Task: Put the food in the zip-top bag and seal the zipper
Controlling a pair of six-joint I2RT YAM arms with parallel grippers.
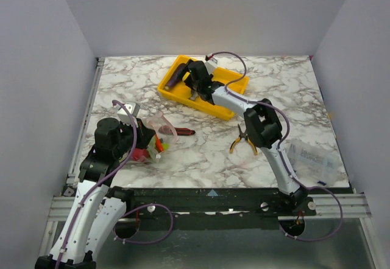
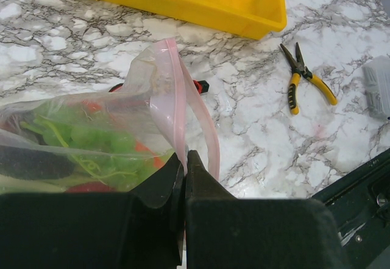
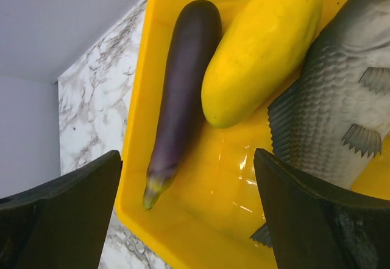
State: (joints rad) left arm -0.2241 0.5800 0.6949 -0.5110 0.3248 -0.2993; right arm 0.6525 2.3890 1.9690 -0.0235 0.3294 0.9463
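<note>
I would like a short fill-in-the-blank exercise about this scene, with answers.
In the yellow plastic tray, a long purple eggplant lies beside a yellow squash and a grey ___.
The left tool is ___ on the clear plastic bag at its pink zipper strip.
The right tool hangs ___ above the tray.
Missing words: fish; shut; open.

White arms (image 1: 278,157), black joints (image 1: 262,126), purple cables (image 1: 229,54)

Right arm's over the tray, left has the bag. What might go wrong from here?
The eggplant, squash and fish lie close together under the open right gripper; its fingers may wedge against a neighbour. The left gripper pinches the zip-top bag at one spot by the zipper, so the soft mouth may sag and a long item could snag.
</note>
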